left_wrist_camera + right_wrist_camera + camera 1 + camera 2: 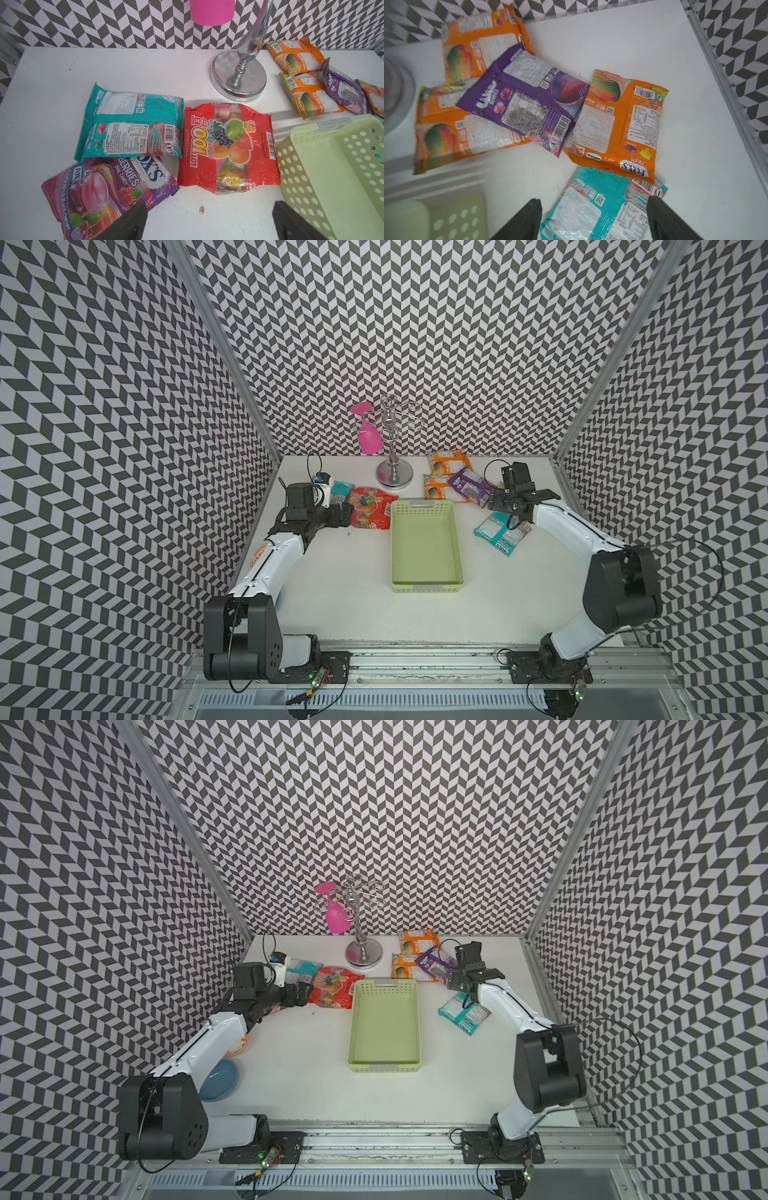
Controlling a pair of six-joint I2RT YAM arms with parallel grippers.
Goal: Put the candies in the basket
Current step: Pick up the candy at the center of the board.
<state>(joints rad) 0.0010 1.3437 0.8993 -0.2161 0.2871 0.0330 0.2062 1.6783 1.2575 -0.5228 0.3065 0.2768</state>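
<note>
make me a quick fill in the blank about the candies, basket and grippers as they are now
1. The basket is ____.
2. The purple packet lies partly over two ____ packets.
3. The right gripper has its jaws spread above a ____ packet.
4. The left gripper is ____ and holds nothing.

Missing words: empty; orange; teal; open

White table [345, 593] holds the basket [424, 547], scattered candies [372, 508], a chrome stand [394, 479], a blue plate [220, 1079]
</note>
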